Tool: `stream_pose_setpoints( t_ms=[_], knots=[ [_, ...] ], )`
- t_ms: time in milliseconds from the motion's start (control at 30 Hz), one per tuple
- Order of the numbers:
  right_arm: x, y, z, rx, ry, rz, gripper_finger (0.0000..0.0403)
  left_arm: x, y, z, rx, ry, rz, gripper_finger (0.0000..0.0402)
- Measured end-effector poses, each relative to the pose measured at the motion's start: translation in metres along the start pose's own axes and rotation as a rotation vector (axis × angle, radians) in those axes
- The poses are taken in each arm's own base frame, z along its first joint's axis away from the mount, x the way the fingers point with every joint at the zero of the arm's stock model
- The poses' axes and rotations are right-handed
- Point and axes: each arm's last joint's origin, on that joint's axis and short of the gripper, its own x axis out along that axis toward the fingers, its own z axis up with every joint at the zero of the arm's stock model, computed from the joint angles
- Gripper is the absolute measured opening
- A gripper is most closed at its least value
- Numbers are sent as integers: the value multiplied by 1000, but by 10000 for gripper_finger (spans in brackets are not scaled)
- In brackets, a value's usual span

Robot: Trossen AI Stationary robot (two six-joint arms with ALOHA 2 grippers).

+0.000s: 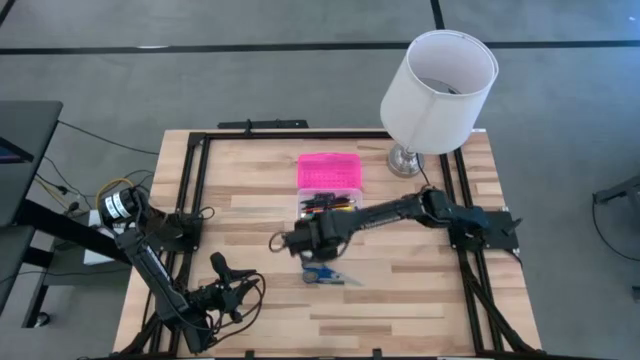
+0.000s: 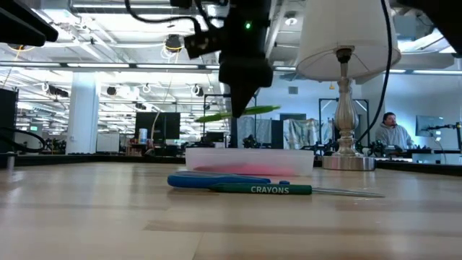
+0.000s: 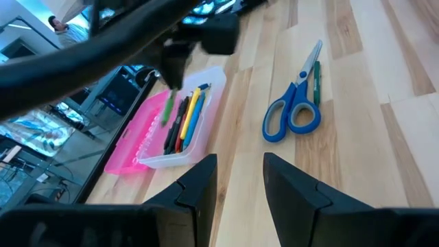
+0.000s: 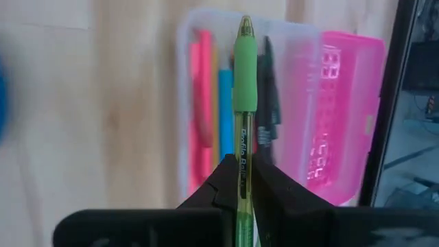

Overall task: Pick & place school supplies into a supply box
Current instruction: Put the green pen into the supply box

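The supply box's clear base (image 1: 328, 206) sits mid-table and holds several pens; its pink lid (image 1: 329, 170) lies open on the far side. My right gripper (image 1: 318, 234) hangs just near of the base, shut on a green pen (image 4: 245, 82). The low view shows that pen (image 2: 238, 112) level above the box (image 2: 249, 159). Blue-handled scissors (image 1: 325, 273) lie flat on the table near of the box, with a green crayon marker (image 2: 271, 189) beside them. My left gripper (image 3: 240, 185) is open at the table's near-left corner (image 1: 226, 290), touching nothing. My right gripper pinches the green pen by its clear barrel (image 4: 241, 147), behind the green rubber grip, between the two fingers (image 4: 223, 182). The fingers come from above, pointing down, and lie across the pen. The pen is lifted clear, about level, its tip end over the box's clear base.
A lamp with a white shade (image 1: 440, 78) stands on a metal foot (image 1: 404, 160) at the far right, close to the pink lid. A black frame (image 1: 195, 190) runs around the tabletop. A person (image 2: 390, 130) sits in the room beyond the table.
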Motion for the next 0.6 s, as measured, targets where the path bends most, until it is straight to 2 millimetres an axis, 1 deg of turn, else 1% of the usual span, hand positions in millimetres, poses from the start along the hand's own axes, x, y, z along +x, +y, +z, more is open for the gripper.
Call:
stream_pose_setpoints(
  t_ms=[133,333,467,600],
  knots=[
    [16,-22,0,5,38,25,12,0,0,-1,0,22,-14,114],
    [34,-50,-1,53,63,137,12,0,-1,-1,0,45,-28,114],
    [47,-55,1,64,33,156,12,0,-1,-1,-7,48,-30,114],
    [53,-53,0,46,33,201,12,0,-1,-2,-8,67,-42,114]
  ],
)
